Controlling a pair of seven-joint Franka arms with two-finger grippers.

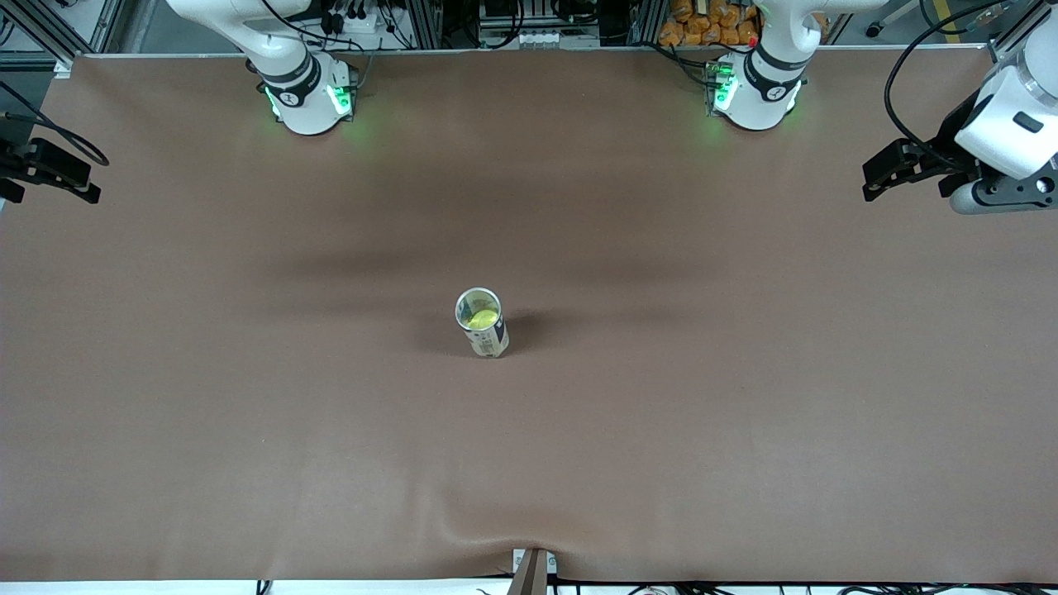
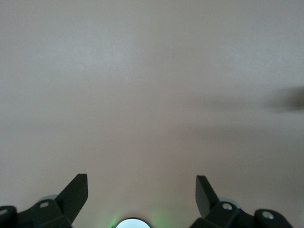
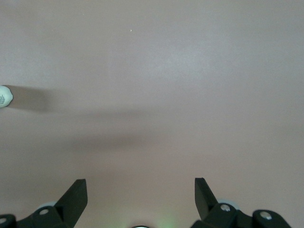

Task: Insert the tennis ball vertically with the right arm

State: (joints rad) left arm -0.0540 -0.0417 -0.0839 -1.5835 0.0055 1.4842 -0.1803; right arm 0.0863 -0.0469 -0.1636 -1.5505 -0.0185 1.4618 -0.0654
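Observation:
A clear tube (image 1: 489, 337) with a printed label stands upright in the middle of the brown table, its mouth open at the top. A yellow-green tennis ball (image 1: 482, 316) sits inside it. My right gripper (image 1: 87, 178) hangs over the table's edge at the right arm's end, far from the tube; in the right wrist view it (image 3: 141, 186) is open and empty over bare cloth. My left gripper (image 1: 868, 182) hangs over the table at the left arm's end; in the left wrist view it (image 2: 141, 183) is open and empty.
The brown cloth (image 1: 248, 413) covers the whole table. A small white edge of the tube (image 3: 4, 96) shows at the border of the right wrist view. A metal bracket (image 1: 533, 570) sits at the table edge nearest the front camera.

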